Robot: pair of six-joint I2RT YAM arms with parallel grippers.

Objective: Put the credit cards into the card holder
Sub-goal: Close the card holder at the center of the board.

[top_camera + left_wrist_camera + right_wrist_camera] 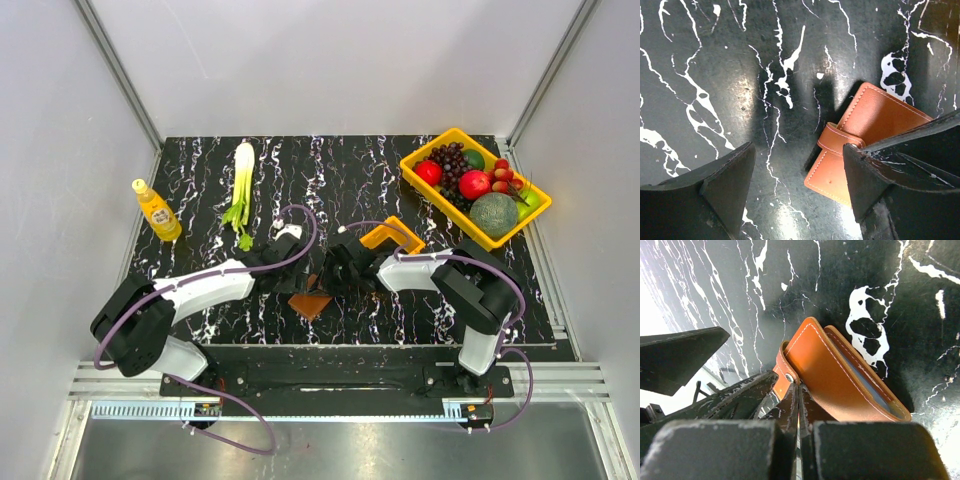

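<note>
Right wrist view puts the small brown leather-like folding card holder (830, 375) at mid-frame on the black, white-veined marble-pattern tabletop (900, 285), its strap and metal snap turned toward the lens. Between its two stitched flaps runs a pale blue-grey strip, which I take for the edge of a thin credit card (866, 386) already seated inside (no other card shows loose in any view). The right gripper (798, 392) has its fingers pressed together, tips meeting the holder's near edge by the strap. Whether any leather is pinched between them cannot be told. In the left wrist view the left gripper (797, 162) stands spread wide with nothing between its pads. The holder lies right of centre there, partly under the right-hand finger (900, 175).

Judged from this, the holder should be light and supple. Its flaps will likely bend and spring back rather than stay open, and the smooth face could slide on the glossy top. The stitched rim or the strap looks the surest hold, one claw pinning while the other works. The card is likely stiff, thin and slick, best taken by a protruding edge.

No brand or embossing shows on the holder. The yellow bottle (157, 210) at the left of the overhead view carries a label too small to read.
</note>
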